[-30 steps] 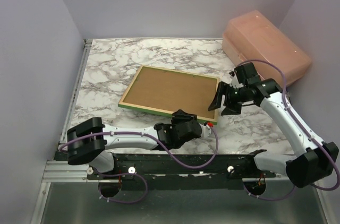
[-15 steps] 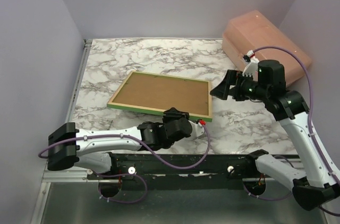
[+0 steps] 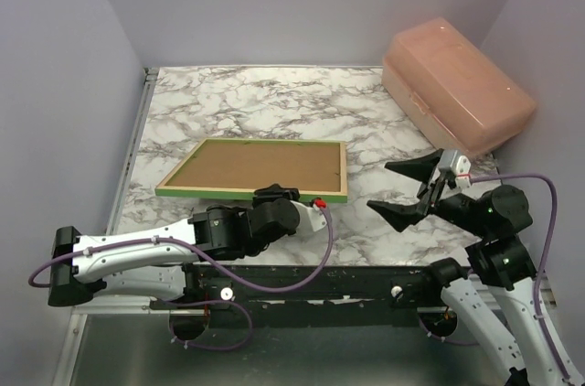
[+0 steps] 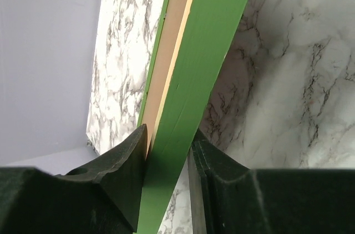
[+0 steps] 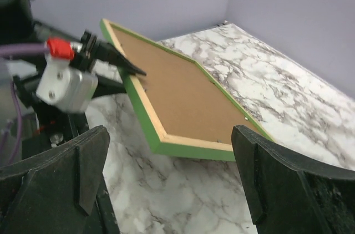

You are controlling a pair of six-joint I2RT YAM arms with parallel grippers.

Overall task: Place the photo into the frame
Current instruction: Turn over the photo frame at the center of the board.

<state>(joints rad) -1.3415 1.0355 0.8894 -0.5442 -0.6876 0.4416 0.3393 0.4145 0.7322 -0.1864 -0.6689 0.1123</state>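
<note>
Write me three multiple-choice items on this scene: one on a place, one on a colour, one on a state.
1. Where is the pink box? A near left corner; B far right corner; C on top of the brown board.
2. What colour is the frame on its outer edge? A blue; B green; C red.
3. How is the right gripper? A shut on the frame; B shut on the box; C open, empty.
Key: B, it sits at the far right; B, the left wrist view shows a green rail; C, its jaws stand wide apart, off the frame.
</note>
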